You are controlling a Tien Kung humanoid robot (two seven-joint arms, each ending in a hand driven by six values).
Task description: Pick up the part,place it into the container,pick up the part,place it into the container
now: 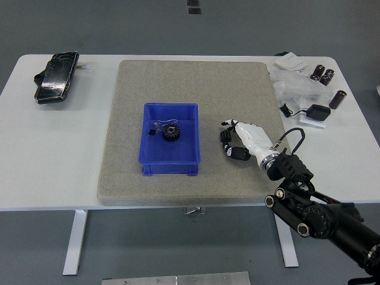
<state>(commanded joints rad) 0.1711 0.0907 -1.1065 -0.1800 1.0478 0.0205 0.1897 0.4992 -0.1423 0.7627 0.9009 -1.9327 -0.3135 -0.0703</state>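
Though toothed and dark, round gear [171, 132] inside smooth blue rectangular container [170, 142].

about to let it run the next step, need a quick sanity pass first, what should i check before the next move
1. Part in container: ok. The black gear lies inside the blue bin.
2. Right hand empty: no. The right hand has a second black gear between its thumb and fingers on the grey mat.
3. Hand clear of the bin: ok. It is to the bin's right, apart from it.
4. Another part to pick up: ok. One shows on the mat, between the right hand's thumb and fingers.
5. Bin seated flat on the mat: ok.
6. Left arm: cannot tell, it is out of view.
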